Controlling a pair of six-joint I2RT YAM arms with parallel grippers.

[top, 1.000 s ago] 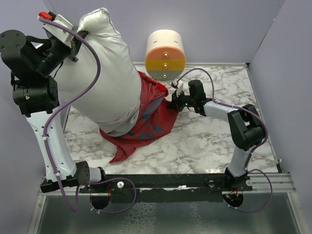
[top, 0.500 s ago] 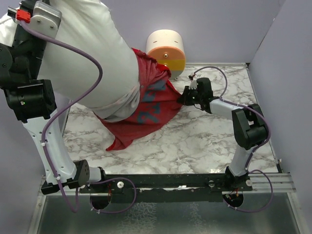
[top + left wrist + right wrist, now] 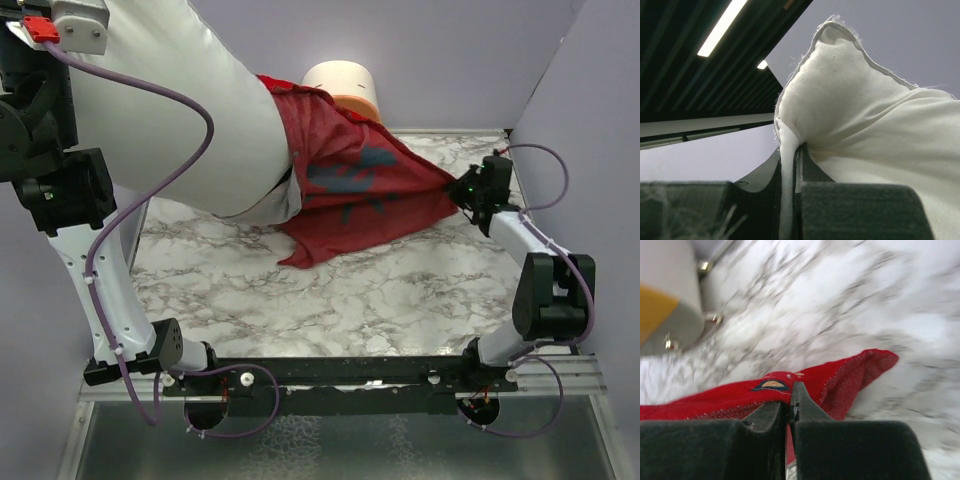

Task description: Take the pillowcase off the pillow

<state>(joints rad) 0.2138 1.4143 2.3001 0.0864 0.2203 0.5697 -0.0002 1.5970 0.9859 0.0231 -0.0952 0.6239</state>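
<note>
a: what was the left gripper (image 3: 790,157) doing up there?
b: it was clenched on a seamed corner of the pillow (image 3: 190,120), with the white fabric pinched flat between its fingers. the rest of the pillow hung down and away from that hand, out over the tabletop (image 3: 400,300).
a: and the right gripper (image 3: 472,190)?
b: it was closed tight on an edge of the pillowcase (image 3: 360,190), low down by the right wall. the red cloth ran taut from its jaws across to the pillow's far end, which sat inside it. a loose flap drooped underneath.
a: was that flap touching the surface?
b: i couldn't tell from above. the right wrist's view was blurred: a red fold just past the fingers, with marble beyond it.
a: what was the surface like?
b: it was white marble pattern with grey veins. a black rail (image 3: 340,370) ran along the near edge, where the arms were bolted.
a: and the room?
b: pale lavender walls (image 3: 450,60) stood at the back and on the right. a cream-and-orange cylinder (image 3: 335,78) sat at the back wall, behind the stretched cloth and well to the left of the right hand. above the left hand was a dark ceiling (image 3: 670,50) with a long strip light (image 3: 720,27).
</note>
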